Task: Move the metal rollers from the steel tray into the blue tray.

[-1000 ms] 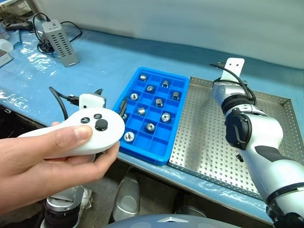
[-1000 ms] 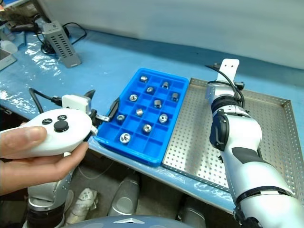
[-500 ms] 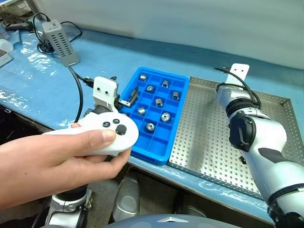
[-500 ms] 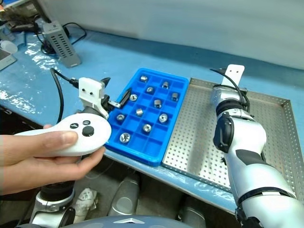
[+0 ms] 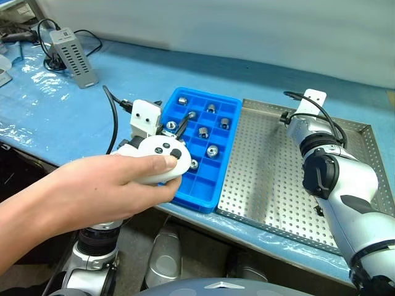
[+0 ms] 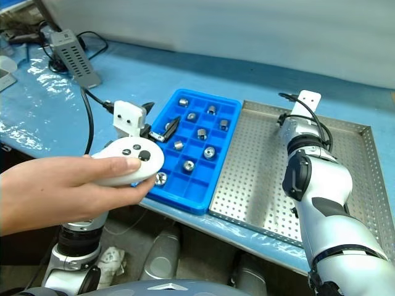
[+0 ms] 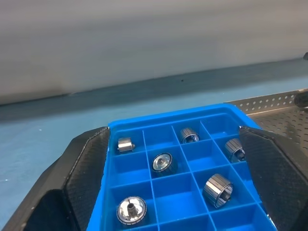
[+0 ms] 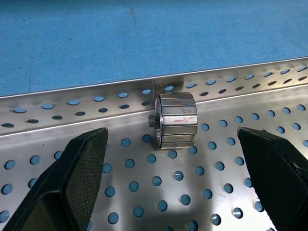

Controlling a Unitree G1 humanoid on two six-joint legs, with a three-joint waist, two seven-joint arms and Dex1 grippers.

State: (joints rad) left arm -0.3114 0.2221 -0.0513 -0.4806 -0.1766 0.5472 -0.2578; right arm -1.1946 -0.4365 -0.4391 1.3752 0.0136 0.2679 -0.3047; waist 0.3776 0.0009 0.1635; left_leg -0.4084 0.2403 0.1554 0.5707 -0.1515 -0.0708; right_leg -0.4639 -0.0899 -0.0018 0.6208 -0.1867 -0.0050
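The blue tray (image 5: 203, 97) lies mid-table and holds several metal rollers (image 5: 212, 150) in its compartments. To its right is the steel tray (image 5: 265, 172) with a hole-dotted floor. My left gripper (image 6: 160, 120) hovers open over the blue tray's left edge; in the left wrist view the left gripper (image 7: 173, 132) has its fingers spread either side of rollers (image 7: 217, 190). In the right wrist view my right gripper (image 8: 172, 132) is open, low over the steel tray. One roller (image 8: 177, 120) lies on its side ahead of the fingers, against the tray's rim, untouched.
A person's hand (image 5: 92, 197) holds a white controller (image 5: 162, 161) in front of my left arm, covering the blue tray's near left corner. A grey power box (image 5: 73, 57) with cables sits at the back left on the blue table cover (image 5: 123, 80).
My left gripper has moved right, to the blue tray's left edge. The hand with the controller has moved right toward the tray. My right arm has shifted slightly right and down.
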